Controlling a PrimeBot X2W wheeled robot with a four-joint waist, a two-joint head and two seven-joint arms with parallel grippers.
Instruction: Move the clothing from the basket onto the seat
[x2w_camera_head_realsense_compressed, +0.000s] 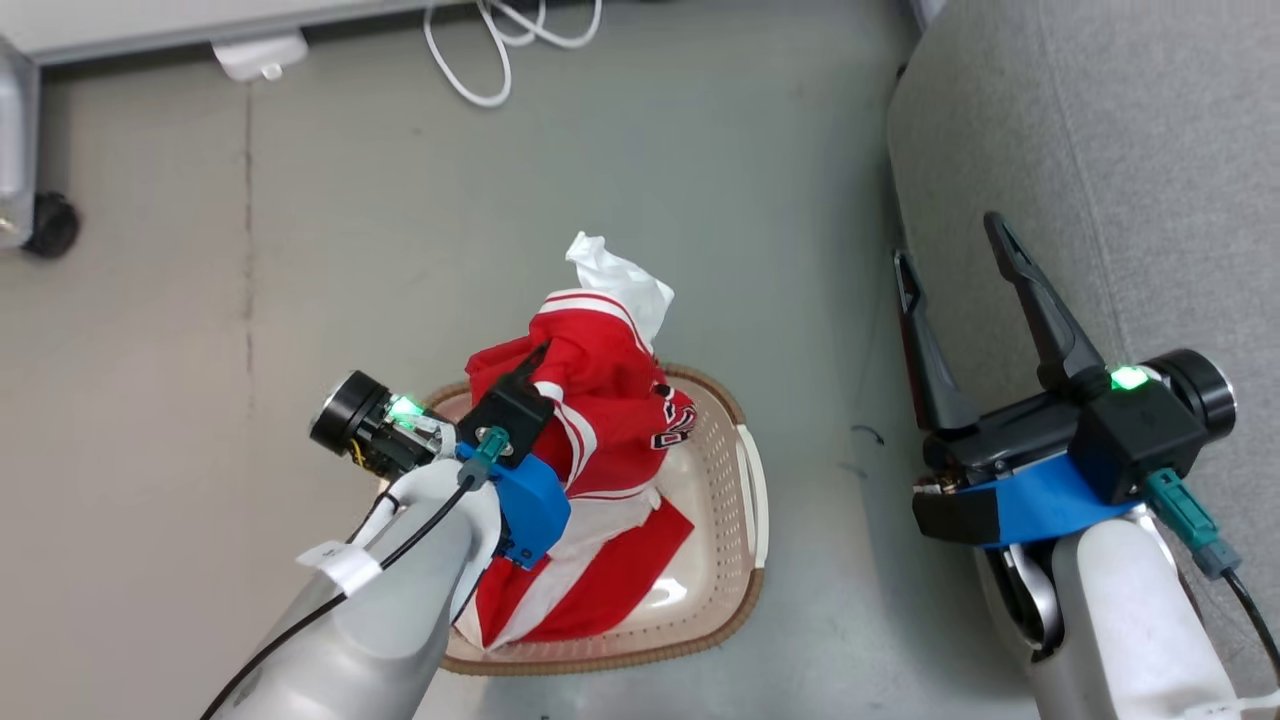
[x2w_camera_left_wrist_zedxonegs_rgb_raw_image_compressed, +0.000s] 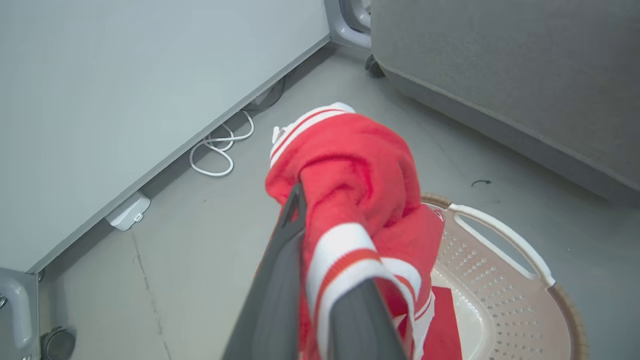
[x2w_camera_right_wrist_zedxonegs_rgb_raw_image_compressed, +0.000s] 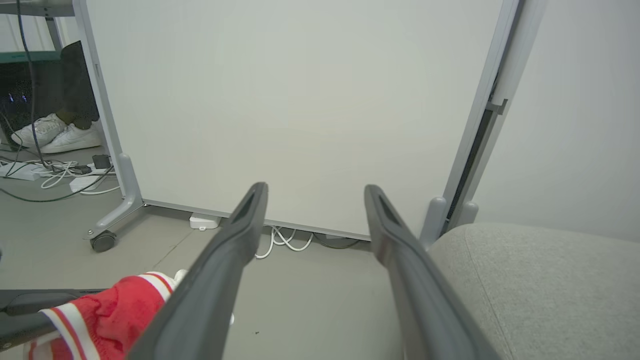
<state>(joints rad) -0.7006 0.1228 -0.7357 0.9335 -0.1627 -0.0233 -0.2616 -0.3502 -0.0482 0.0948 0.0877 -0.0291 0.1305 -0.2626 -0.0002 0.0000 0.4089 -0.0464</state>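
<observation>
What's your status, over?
Left claw shut on red garment, held over basket. Right claw open, empty, beside seat. More red fabric lies in basket. Right arm between basket and seat.

On grey floor (x2w_camera_head_realsense_compressed: 300, 250), seen from the head: basket (x2w_camera_head_realsense_compressed: 725, 520) at six o'clock, sofa (x2w_camera_head_realsense_compressed: 1130, 150) at three, white cable (x2w_camera_head_realsense_compressed: 505, 40) at twelve, white box (x2w_camera_head_realsense_compressed: 258, 55) at eleven, caster (x2w_camera_head_realsense_compressed: 50, 225) at nine.

legend, head view: i can read no text in full. black lettering (x2w_camera_head_realsense_compressed: 672, 428) with white edging stands on the red clothing (x2w_camera_head_realsense_compressed: 600, 400), but it curls into a fold and i cannot make out the letters. a white tag (x2w_camera_head_realsense_compressed: 338, 563) on the left forearm (x2w_camera_head_realsense_compressed: 400, 620) carries nothing i can read.
</observation>
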